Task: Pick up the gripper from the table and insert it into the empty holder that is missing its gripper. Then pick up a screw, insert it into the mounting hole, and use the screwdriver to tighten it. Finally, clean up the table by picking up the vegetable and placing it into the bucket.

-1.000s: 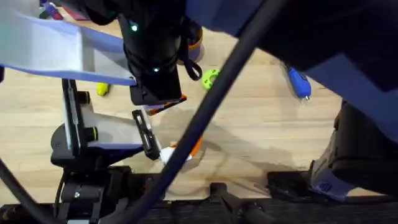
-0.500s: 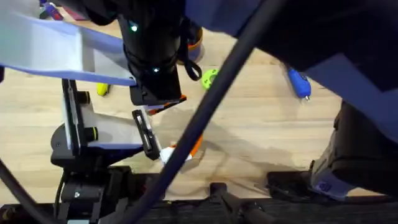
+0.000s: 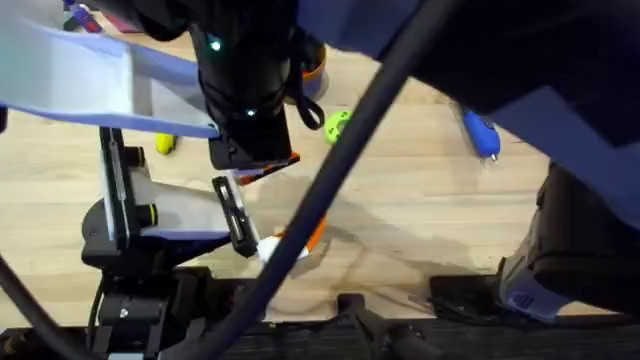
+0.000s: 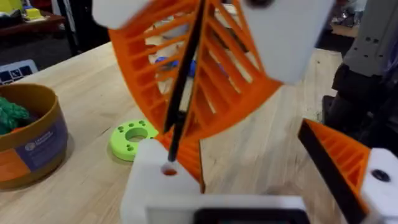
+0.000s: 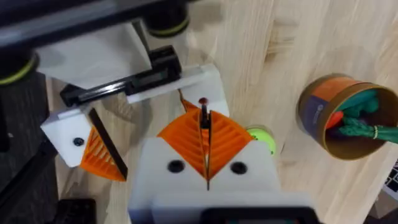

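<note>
Right wrist view: the right gripper point(image 5: 205, 134) has its orange ribbed pads point(image 5: 180, 140) pressed together on a thin dark pin, which I take to be the screw point(image 5: 203, 115). It holds the pin upright, tip down, over the holder point(image 5: 208, 78). That pose suits threading: a straight pin drops into the mounting hole without binding. In the left wrist view the pin's tip sits right at the hole, though I cannot tell how deep it goes. An orange wedge, apparently the gripper point(image 4: 189, 163), already sits under the white block, so the insertion looks done and the screw step is in hand.

The left gripper point(image 3: 255, 160) has the claw as one of its own fingers; I cannot tell its state. The screwdriver point(image 3: 480, 133) lies well apart on the table's right side, untouched. The vegetable point(image 3: 165, 144) lies on the left, not yet in the bucket point(image 5: 311, 102), which holds green and red toys. A green ring point(image 4: 130, 135) lies between the bucket and the claw.
</note>
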Motion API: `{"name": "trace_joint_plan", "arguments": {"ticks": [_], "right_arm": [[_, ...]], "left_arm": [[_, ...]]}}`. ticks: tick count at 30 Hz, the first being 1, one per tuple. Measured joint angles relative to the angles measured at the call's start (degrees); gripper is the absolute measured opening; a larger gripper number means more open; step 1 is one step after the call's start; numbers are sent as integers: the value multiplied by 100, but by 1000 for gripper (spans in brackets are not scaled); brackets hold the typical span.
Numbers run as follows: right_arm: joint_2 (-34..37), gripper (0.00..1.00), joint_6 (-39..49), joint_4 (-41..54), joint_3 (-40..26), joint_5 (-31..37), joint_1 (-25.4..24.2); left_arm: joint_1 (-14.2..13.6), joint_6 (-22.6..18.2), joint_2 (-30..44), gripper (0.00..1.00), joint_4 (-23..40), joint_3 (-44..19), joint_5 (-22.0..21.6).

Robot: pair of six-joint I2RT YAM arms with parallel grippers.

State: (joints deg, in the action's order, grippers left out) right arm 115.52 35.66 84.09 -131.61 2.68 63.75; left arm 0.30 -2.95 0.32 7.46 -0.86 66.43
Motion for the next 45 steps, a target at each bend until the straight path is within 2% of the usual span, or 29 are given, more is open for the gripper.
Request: {"name": "trace_joint_plan", "arguments": {"ticks": [45], "right_arm": [[188,6,-4,-24,9,-17,0]], "left_arm": [[0,0,0,970,0,0,0]]}}
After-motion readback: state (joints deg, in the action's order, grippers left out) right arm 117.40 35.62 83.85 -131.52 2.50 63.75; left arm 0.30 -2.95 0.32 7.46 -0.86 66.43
